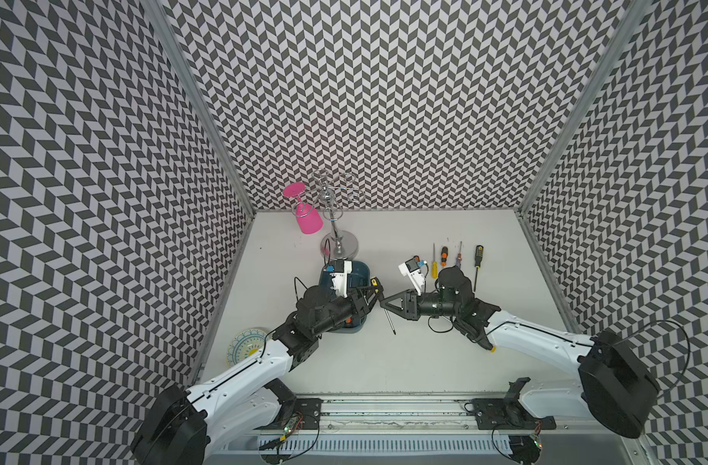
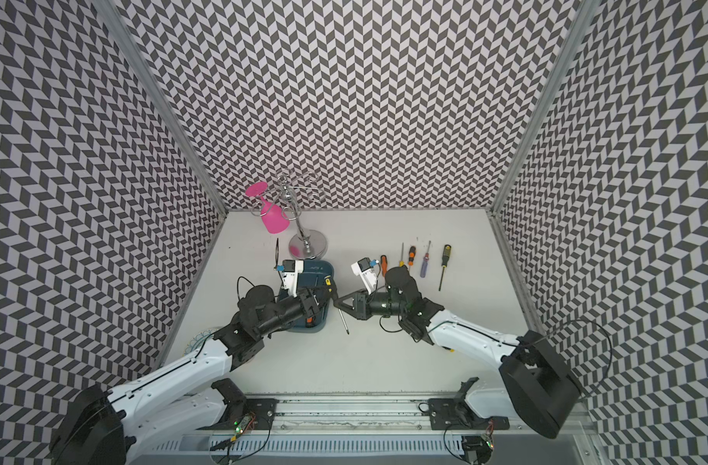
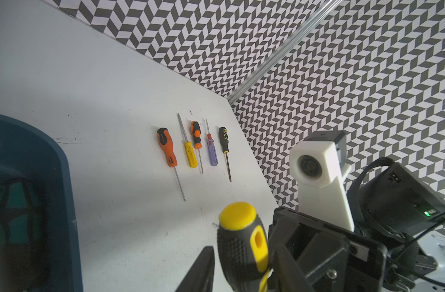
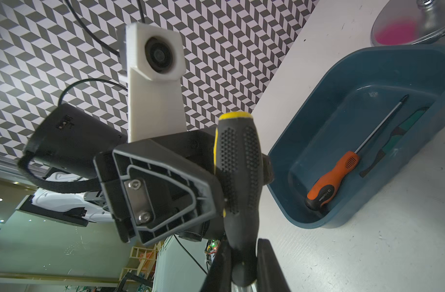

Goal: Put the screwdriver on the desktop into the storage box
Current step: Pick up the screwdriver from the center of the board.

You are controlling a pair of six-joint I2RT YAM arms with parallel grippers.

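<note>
Handover, I judge, above the desktop [image 1: 425,362], at 3 o'clock of the storage box [image 1: 360,270]. In a top view the left gripper [image 3: 241,268] and right gripper [image 1: 381,308] meet on the screwdriver [image 1: 375,285]. The left straddles its handle, clamped or not I cannot tell. The right is pinched shut on its neck. Next: left clamps, right releases. Long axis runs 11 to 5 o'clock, tip at 5.

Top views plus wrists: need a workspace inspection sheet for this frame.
Surface: white desktop, few dark specks.
Job's things: black-yellow screwdriver held next to the storage box; orange-handled screwdriver inside it; row of five screwdrivers on the desktop.
Clutter: pink glass hanging on chrome rack; patterned plate.
End effectors: right end effector shut on the screwdriver's neck; left end effector straddles its handle, clamp unclear.
Cables: black loops at both wrists.
Surroundings: chevron walls, aluminium rails.
</note>
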